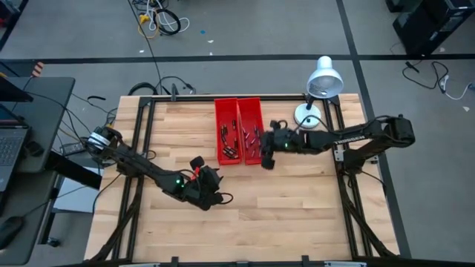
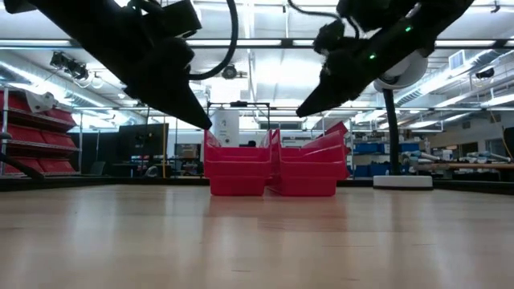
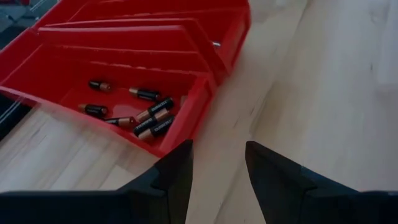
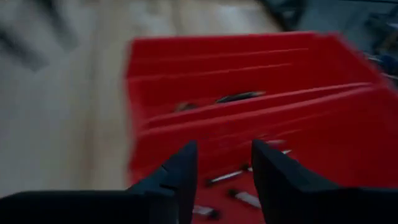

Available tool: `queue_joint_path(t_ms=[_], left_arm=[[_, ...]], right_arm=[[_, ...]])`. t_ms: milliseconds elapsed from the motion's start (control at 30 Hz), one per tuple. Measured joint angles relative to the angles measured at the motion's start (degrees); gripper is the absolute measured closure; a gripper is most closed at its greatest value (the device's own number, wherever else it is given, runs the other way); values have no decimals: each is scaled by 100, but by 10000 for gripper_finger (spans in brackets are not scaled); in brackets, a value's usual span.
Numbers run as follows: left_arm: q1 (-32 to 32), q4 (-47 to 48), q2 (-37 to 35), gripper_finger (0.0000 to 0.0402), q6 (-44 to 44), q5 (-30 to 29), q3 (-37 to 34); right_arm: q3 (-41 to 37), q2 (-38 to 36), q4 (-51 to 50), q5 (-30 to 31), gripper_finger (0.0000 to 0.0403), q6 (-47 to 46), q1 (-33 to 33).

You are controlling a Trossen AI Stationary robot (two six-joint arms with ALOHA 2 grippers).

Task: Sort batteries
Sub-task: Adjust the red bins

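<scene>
Two red bins stand side by side at the table's far middle: the left bin [image 1: 225, 130] and the right bin [image 1: 251, 127]. Several batteries [image 3: 152, 118] lie on the left bin's floor, dark with copper ends. More batteries [image 4: 239, 177] lie in the right bin. My left gripper [image 3: 217, 149] [image 1: 210, 176] hovers open over bare wood, near and left of the bins, with nothing between its fingers. My right gripper [image 4: 224, 149] hangs open above the right bin's near end [image 1: 263, 147], holding nothing.
A white desk lamp [image 1: 320, 85] stands at the table's far right, close behind my right arm. A black frame rail [image 1: 148, 133] runs along the table's edges. Bare wood [image 1: 282, 215] fills the table's near half. In the low view both bins [image 2: 273, 172] stand between the two arms.
</scene>
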State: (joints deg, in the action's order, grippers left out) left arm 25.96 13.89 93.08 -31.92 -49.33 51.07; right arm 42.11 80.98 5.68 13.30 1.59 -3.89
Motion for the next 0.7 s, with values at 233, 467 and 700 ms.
queue_joint_path(t_ms=[233,467,700], left_arm=[[52,-22,2,239,187,5,0],[-83,-161,8,239,412,5,-158],[-162,-1090,15,239,319,248,-728]], right_arm=[[0,-6,-530,-2,319,-266,1041],[-146,177,-380,-3,391,-316,1378],[-527,725,-10,-293,401,-586,1405]])
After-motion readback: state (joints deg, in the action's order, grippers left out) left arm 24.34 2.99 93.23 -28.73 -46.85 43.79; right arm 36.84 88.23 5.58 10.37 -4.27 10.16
